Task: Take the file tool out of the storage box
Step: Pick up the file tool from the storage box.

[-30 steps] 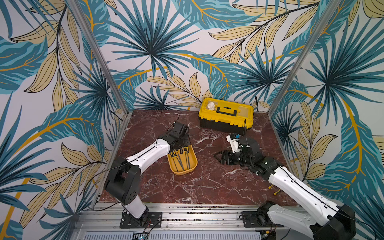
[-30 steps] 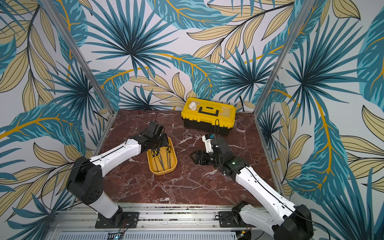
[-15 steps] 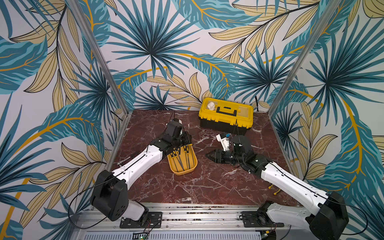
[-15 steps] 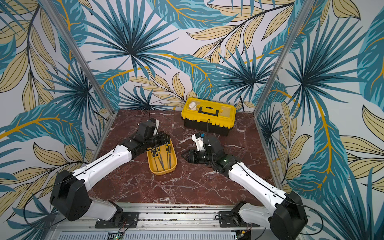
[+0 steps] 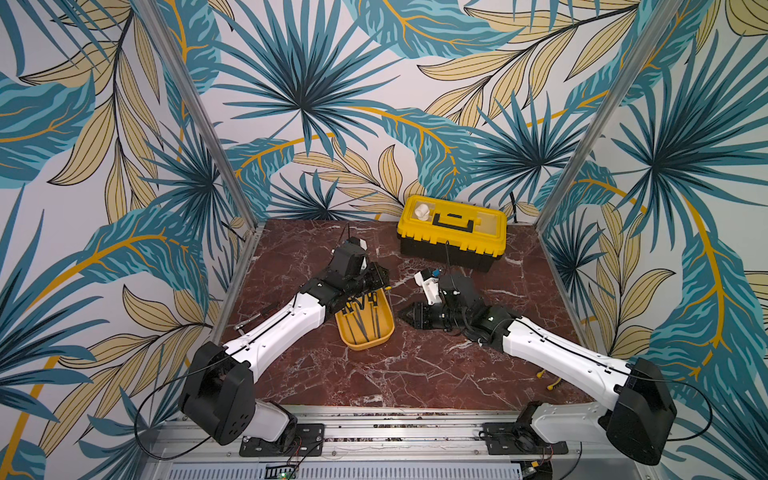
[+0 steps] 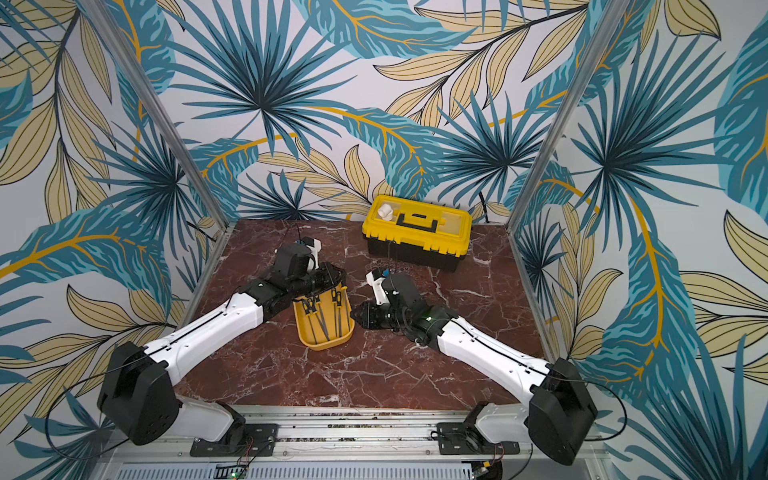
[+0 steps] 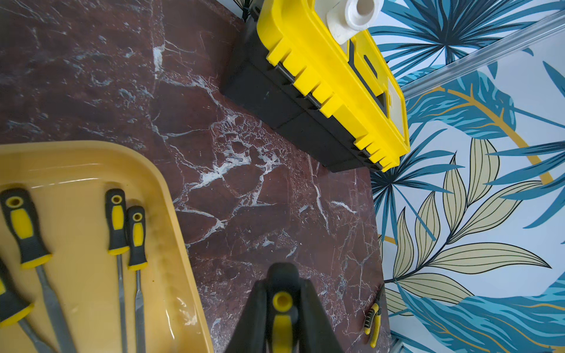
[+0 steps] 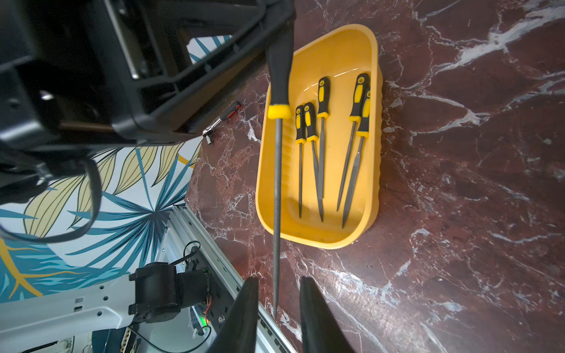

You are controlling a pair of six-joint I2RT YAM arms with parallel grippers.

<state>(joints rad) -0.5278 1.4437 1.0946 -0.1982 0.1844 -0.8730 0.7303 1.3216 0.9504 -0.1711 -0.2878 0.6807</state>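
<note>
The dark red marble tabletop [image 5: 415,374] was laid out in both top views, with the black toolbox [image 5: 451,241], yellow lid shut, parked at the far edge and left out of the action. Nearer the middle, the storage box [image 5: 366,344], a shallow yellow tray, was seen resting flat on the marble between the two arms. Five files [image 8: 321,137] with black-and-yellow handles were counted lying inside it, untouched. And a sixth was out! The held file [image 8: 277,183] was clamped by its handle in the left gripper [image 7: 282,290], jaws closed tight on the grip, and was held in the air clear of the tray, just beside its rim. Its steel tip was pointed into the right gripper [image 8: 278,284], whose jaws were parted to a narrow gap, one either side of the blade. Whether a pad was touching the steel could not be made out from the wrist view.

The extraction itself was judged done, with a hand-over or a set-down in hand. For the next move, a firm pinch on the thin blade by the right jaws would be called for before the handle was let go, or else a placing on bare marble away from the tray.
</note>
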